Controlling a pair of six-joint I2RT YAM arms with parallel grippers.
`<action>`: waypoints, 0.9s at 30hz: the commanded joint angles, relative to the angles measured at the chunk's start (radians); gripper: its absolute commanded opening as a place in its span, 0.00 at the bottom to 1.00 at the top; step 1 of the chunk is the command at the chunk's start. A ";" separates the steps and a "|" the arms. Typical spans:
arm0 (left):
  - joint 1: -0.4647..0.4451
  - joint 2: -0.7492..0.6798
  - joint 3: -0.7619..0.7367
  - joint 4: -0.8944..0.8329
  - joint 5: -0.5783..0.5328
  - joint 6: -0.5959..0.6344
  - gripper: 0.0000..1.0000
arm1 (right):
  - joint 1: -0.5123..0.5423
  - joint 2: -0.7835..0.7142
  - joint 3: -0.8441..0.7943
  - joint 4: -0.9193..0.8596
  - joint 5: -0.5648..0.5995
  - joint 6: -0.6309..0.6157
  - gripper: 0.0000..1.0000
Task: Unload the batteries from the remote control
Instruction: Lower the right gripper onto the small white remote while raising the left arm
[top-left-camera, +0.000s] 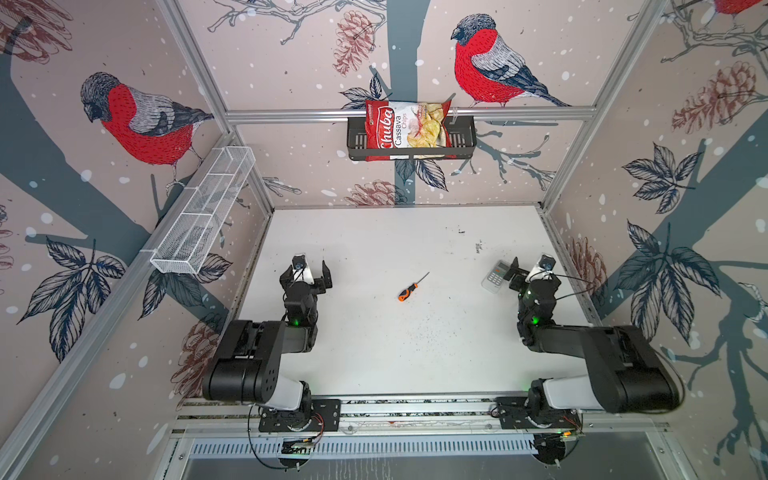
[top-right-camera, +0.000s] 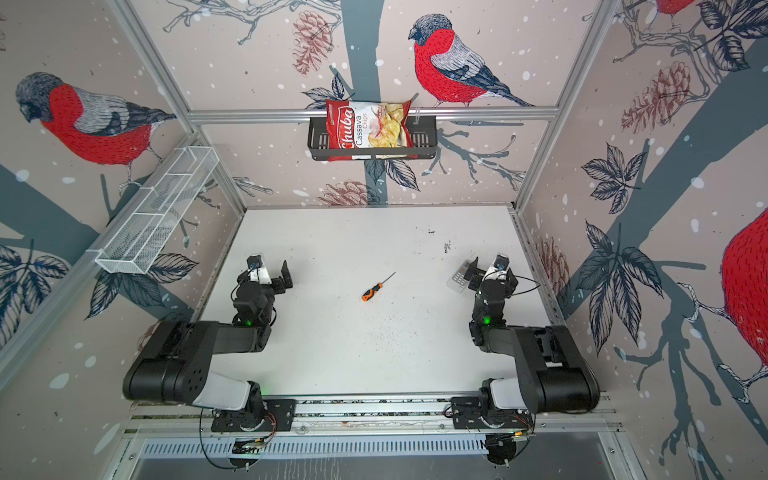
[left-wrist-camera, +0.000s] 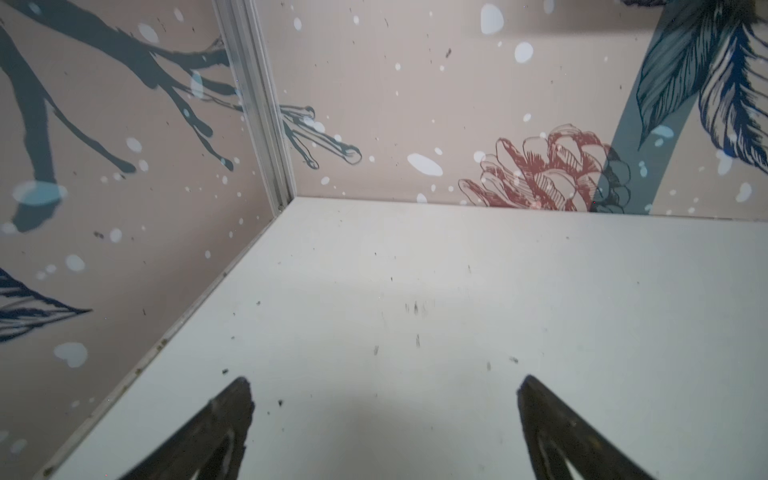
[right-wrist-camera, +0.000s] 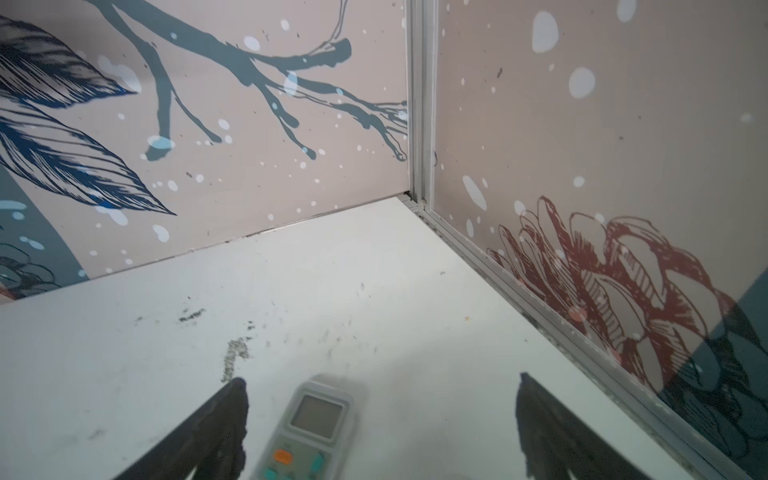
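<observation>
Remote (right-wrist-camera: 309, 428): one, face up, long axis and display end toward back wall. Screwdriver (top-left-camera: 411, 287): one. Left hand (left-wrist-camera: 384, 384), right hand (right-wrist-camera: 380, 382): both apart.

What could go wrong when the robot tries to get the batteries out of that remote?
1. The remote control lies buttons-up by the open right claw. No batteries show, so they are probably reached from underneath, and the claw might drop the remote while turning it over.
2. It sits close to the side wall, so the claw could bump that wall.
3. The screwdriver lies loose in the middle, where a sweeping arm might knock it away.
</observation>
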 joint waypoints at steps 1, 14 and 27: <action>-0.004 -0.097 0.083 -0.259 0.021 0.001 0.98 | -0.020 -0.060 0.141 -0.440 0.085 0.115 0.99; -0.424 -0.067 0.489 -0.675 -0.229 -0.035 0.98 | -0.149 0.107 0.573 -1.063 -0.249 0.347 1.00; -0.535 0.147 0.602 -0.692 -0.271 -0.077 0.98 | -0.110 0.391 0.678 -1.124 -0.276 0.339 0.98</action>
